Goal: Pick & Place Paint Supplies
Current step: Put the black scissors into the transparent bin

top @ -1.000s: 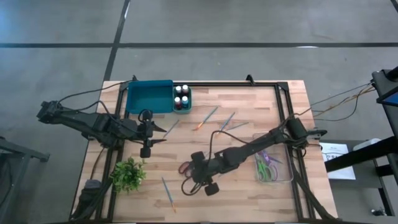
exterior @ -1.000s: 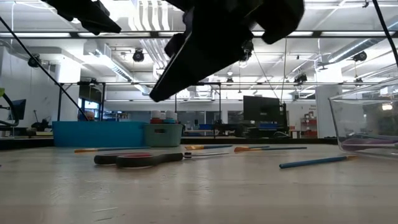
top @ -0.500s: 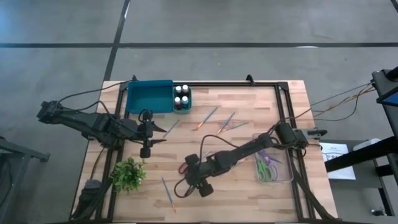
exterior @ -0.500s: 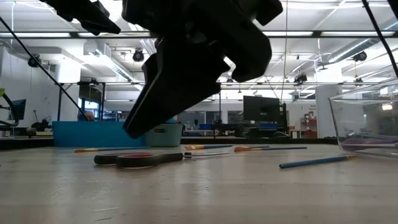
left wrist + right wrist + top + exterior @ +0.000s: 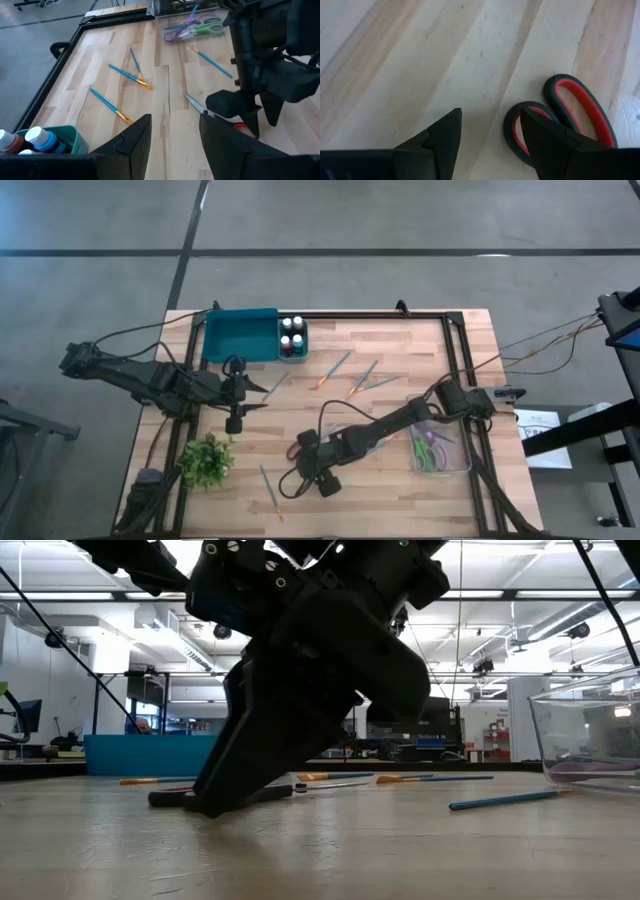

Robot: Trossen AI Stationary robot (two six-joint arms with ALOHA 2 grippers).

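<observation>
Red-handled scissors [image 5: 570,107] lie flat on the table. My right gripper [image 5: 490,120] is open and low over their handle loops, with its fingertip down at table level [image 5: 212,804]. In the high view it is at mid-table [image 5: 300,454]. Several thin blue paintbrushes lie flat: three at the table's far middle [image 5: 362,376], one [image 5: 272,387] by my left gripper, and one near the front edge [image 5: 270,490]. My left gripper [image 5: 255,395] is open and hovers left of centre, touching nothing. My right gripper comes down at a slant from above over the scissors' handle end. One finger [image 5: 545,140] overlaps the smaller red loop [image 5: 517,125], the other stands on bare wood beside it. Whether a finger touches the loop, I cannot tell.
A teal tray [image 5: 240,337] and a holder of paint bottles [image 5: 292,337] sit at the far left. A green plant [image 5: 205,460] stands near the front left. A clear box [image 5: 440,450] at the right holds purple and green scissors. A black frame rims the table.
My right gripper has come down from above the table until its fingertips are at table level by the red scissors' handles, shifting slightly toward the table's left. The scissors and brushes have stayed where they were.
</observation>
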